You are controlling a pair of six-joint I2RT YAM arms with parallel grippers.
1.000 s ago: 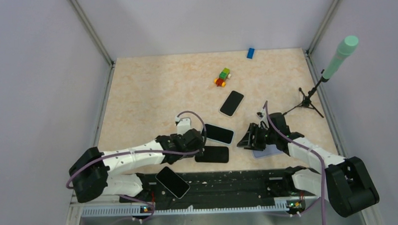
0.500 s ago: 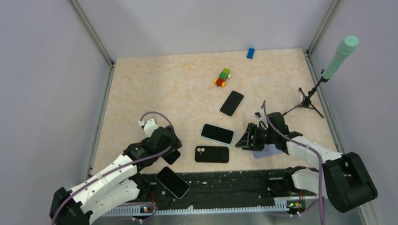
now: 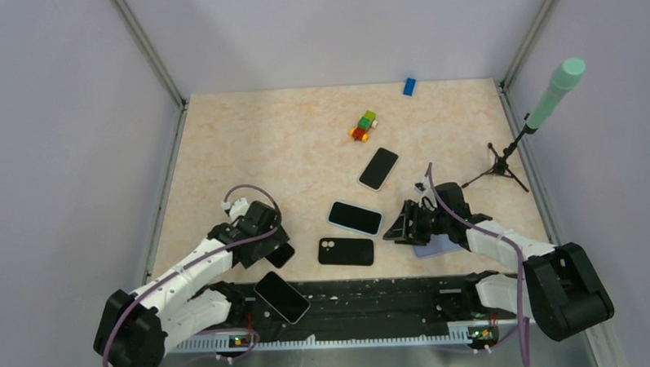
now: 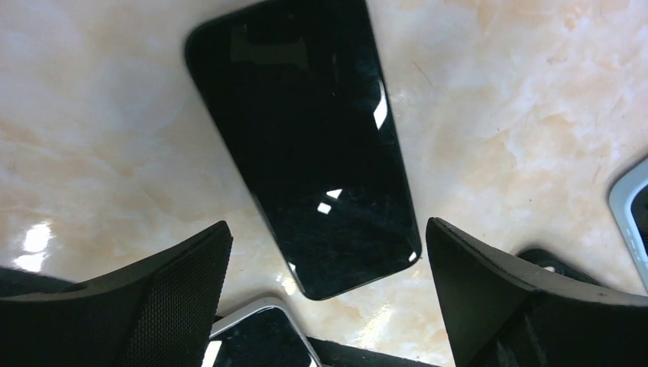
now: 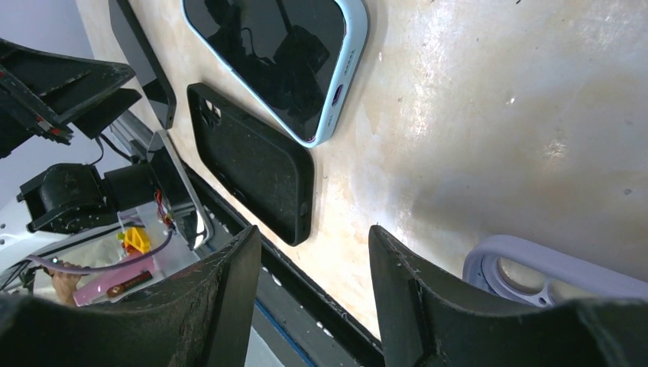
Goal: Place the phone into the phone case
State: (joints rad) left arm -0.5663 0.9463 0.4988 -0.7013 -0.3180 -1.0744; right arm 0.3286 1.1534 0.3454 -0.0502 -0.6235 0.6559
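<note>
A bare black phone [image 4: 306, 145] lies screen up on the table, and my left gripper [image 4: 327, 229] hangs open above its near end with a finger on each side. From above, that phone [image 3: 283, 255] peeks out beside the left gripper [image 3: 268, 241]. An empty black phone case [image 3: 346, 251] lies flat to its right, also visible in the right wrist view as the black case [image 5: 252, 160]. My right gripper [image 5: 313, 237] is open and holds nothing. It sits low over the table just right of the black case, shown from above as the right gripper [image 3: 405, 227].
A phone in a light blue case [image 3: 355, 217] lies behind the black case. Another black phone [image 3: 378, 168] lies farther back. A lilac case [image 3: 435, 246] sits under the right arm. A silver-edged phone [image 3: 282, 297] rests on the front rail. Toy blocks [image 3: 363, 126] and a tripod [image 3: 501, 167] stand at the back.
My left arm has swung left, away from the black case, to a place over the bare black phone, and its jaws have opened wider. The right arm has barely moved.
</note>
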